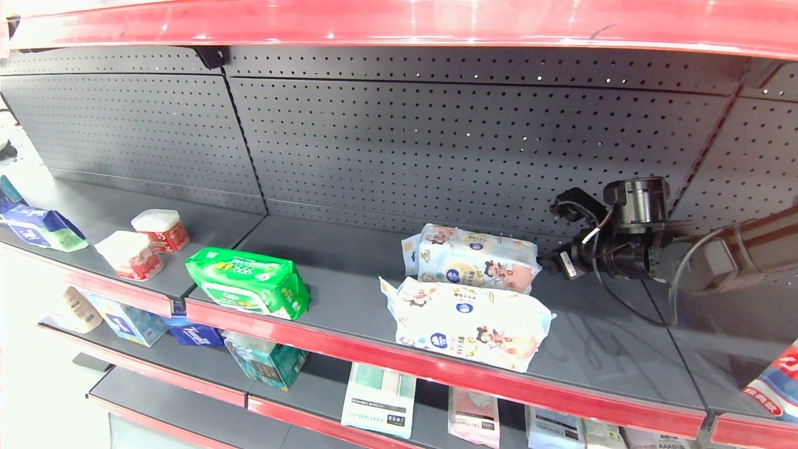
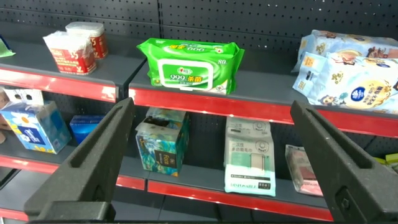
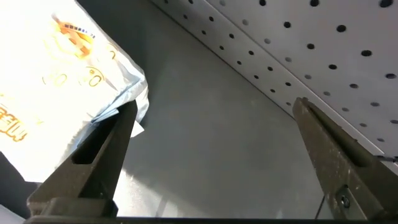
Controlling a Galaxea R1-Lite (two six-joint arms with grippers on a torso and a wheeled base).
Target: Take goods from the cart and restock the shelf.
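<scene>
Our left gripper (image 2: 211, 106) gapes wide, holding nothing, and faces the green wipes pack (image 2: 189, 65) on the shelf (image 1: 349, 262). Farther right, a pale front pack (image 1: 467, 321) and rear pack (image 1: 477, 255) lie before our right gripper (image 3: 214, 106), also wide open and empty, the rear pack just beside one fingertip (image 3: 127, 115).

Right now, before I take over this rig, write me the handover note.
Left gripper: open, empty, held out in front of the shelving, facing the green wipes pack.
Right gripper: open, empty, over the shelf, beside the rear cartoon-print pack.
Done: two cartoon-print packs lie on that shelf, the front pack near its red edge.
Left: probably draw the right arm back and fetch more goods; much of the shelf is bare.
</scene>
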